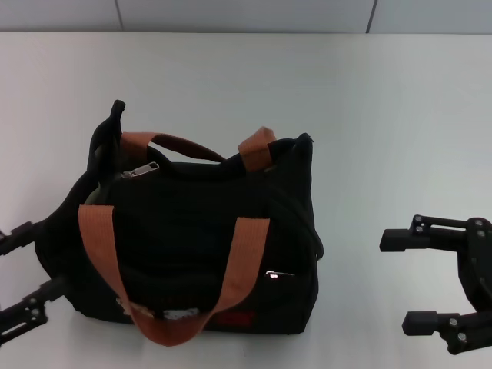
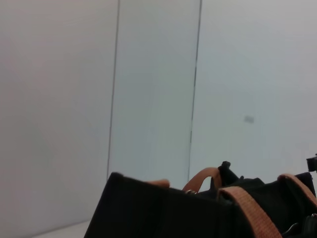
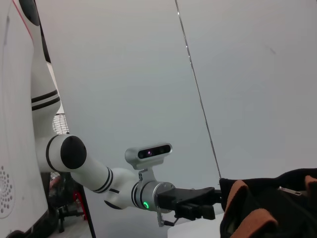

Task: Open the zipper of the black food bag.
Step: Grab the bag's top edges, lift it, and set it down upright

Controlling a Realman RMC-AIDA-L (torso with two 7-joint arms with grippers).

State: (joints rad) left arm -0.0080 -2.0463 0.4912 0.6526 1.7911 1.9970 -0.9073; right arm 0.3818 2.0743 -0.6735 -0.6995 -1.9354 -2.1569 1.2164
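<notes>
Head view shows the black food bag (image 1: 200, 238) sitting upright on the white worktop (image 1: 384, 108), toward my left side, with its 2 orange-brown webbing handles (image 1: 115, 254) draped over the top and front. The zipper (image 1: 192, 165) along the top rim looks closed as far as I can judge, and its silver pull tab (image 1: 141, 171) lies at the end of the rim nearest my left arm. A smaller silver pull (image 1: 278, 274) sits lower on the front pocket; that one is not my concern. My left gripper (image 1: 23, 269) is low at the bag's left side, its 2 fingers (image 1: 17, 237) spread wide with the bag's corner roughly between them, though I cannot tell whether either one touches the fabric; they hold nothing. My right gripper (image 1: 400, 280) hangs over bare worktop well apart from the bag's right side, its 2 fingers (image 1: 398, 240) also spread wide and empty. Right wrist view shows my left gripper (image 3: 198, 203) reaching up against the bag's end. By my judgement nothing of the task is done yet: the bag needs steadying, the pull tab needs pinching, and the whole run along the rim is left.
</notes>
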